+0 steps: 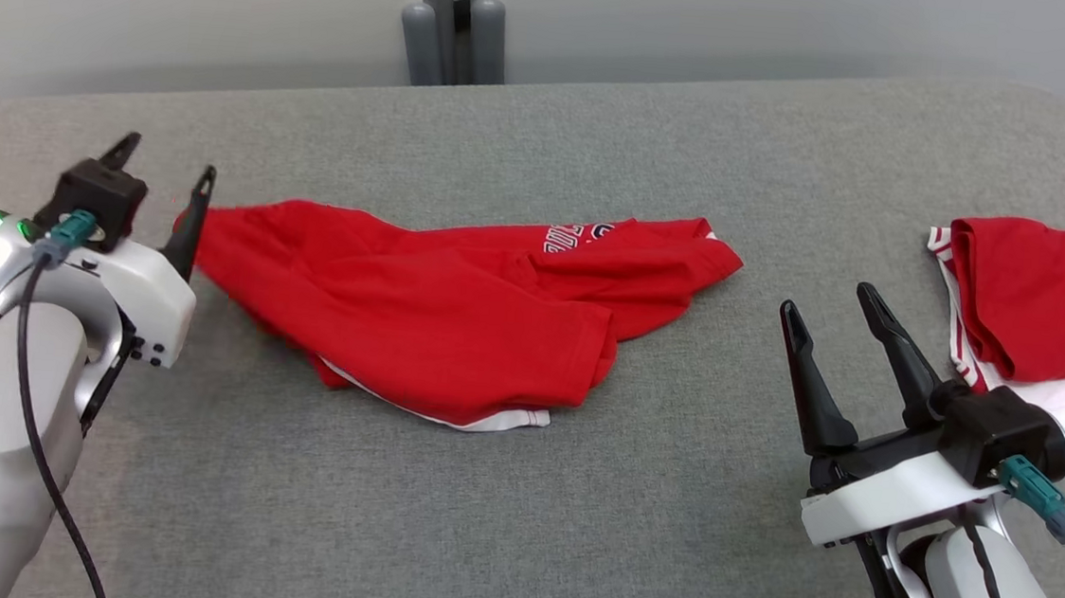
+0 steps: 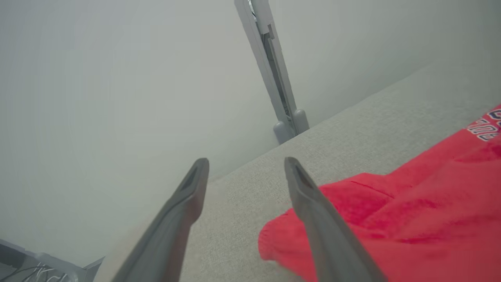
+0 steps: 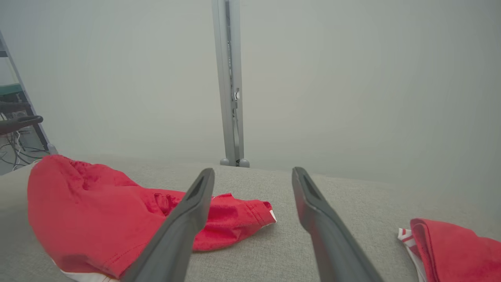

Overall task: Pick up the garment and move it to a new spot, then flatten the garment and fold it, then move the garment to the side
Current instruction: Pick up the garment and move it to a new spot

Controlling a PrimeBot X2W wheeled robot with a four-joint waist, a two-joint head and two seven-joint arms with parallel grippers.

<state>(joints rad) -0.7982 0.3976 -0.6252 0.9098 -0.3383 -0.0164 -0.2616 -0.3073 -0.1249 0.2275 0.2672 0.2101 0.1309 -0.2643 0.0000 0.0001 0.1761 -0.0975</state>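
Nearest stand both tools. The right gripper [image 1: 827,301], at 4 o'clock, has its jaws wide and empty. The left gripper [image 1: 167,158], at 9 o'clock, has its jaws wide, with one finger above the left edge of the garment [image 1: 455,312] and nothing clamped. The garment lies crumpled at the centre of the table [image 1: 602,133]. It is judged light, soft and limp, so expect sag and bunching. Pinch its outer edges at 9 and 2 o'clock. A folded red jersey [image 1: 1036,301] rests at 3 o'clock.

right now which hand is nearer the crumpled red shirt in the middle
Left. The left hand sits at the left end of the shirt, one finger above the cloth. The right hand is off to its right, with bare surface between.
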